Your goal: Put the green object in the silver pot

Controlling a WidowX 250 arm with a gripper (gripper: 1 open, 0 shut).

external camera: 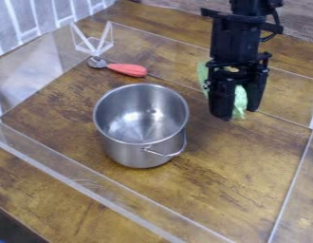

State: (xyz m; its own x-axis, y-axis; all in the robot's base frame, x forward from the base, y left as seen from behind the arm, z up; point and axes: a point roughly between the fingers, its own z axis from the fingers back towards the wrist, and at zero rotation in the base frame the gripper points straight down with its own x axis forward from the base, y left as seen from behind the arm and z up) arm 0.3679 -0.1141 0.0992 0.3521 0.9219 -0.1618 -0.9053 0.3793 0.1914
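Risk: the green object sits between my fingers with lobes showing on either side. I judge that the bumpy toy could slip or pivot during the carry, or clip the rim of the silver pot if I come across too low.

My gripper points steeply down, jaws closed on the green object, above the wooden table. The pot stands empty, lower left of my gripper, apart from it. A red-handled tool lies farther left, beyond the pot.

Single view: you look down at an angle from one corner of the wooden table. Mid-distance; the silver pot sits centre, the gripper upper right.
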